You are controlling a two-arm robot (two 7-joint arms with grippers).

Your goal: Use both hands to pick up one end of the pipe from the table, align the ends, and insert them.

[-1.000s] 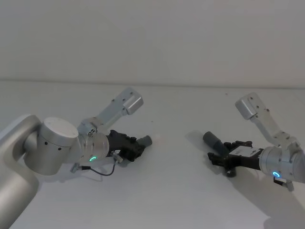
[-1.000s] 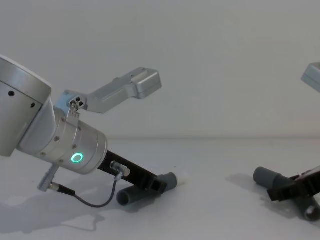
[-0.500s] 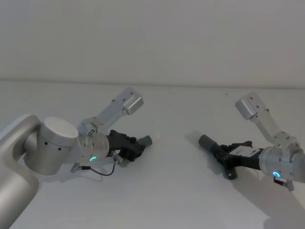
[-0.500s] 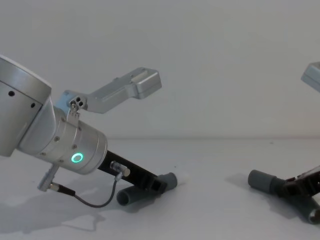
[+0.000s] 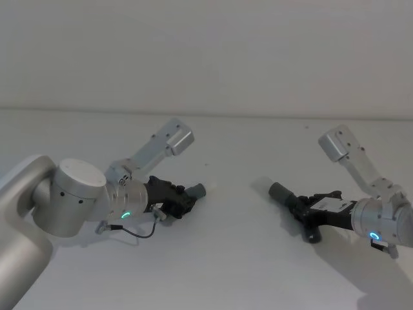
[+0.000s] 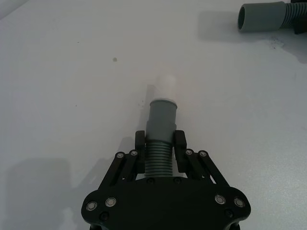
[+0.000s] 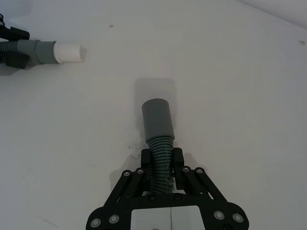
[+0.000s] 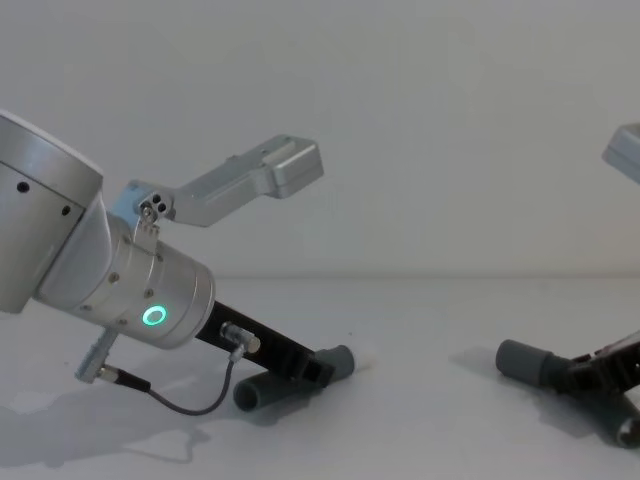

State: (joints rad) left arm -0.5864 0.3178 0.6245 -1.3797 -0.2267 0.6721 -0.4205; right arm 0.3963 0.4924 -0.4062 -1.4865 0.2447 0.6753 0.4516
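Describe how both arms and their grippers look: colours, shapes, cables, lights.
Both arms are thick silver cylinders. The left gripper and right gripper are black, two-fingered linkages studded with silver screws. The left wrist carries a green ring light and a thin dark cable; the right wrist shows a bluish light. Each bears a silver angular bracket.

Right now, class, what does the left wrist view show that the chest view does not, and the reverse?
Left wrist view: the left gripper from behind, jaws pinching the ribbed stretch of the white-tipped pipe piece, and the hollow mouth of the other pipe piece. Chest view: the silver wrist, green ring light, thin cable, and the held piece's rear end down near the table. Both: that gripper shut on the white-tipped piece, cuff forward.
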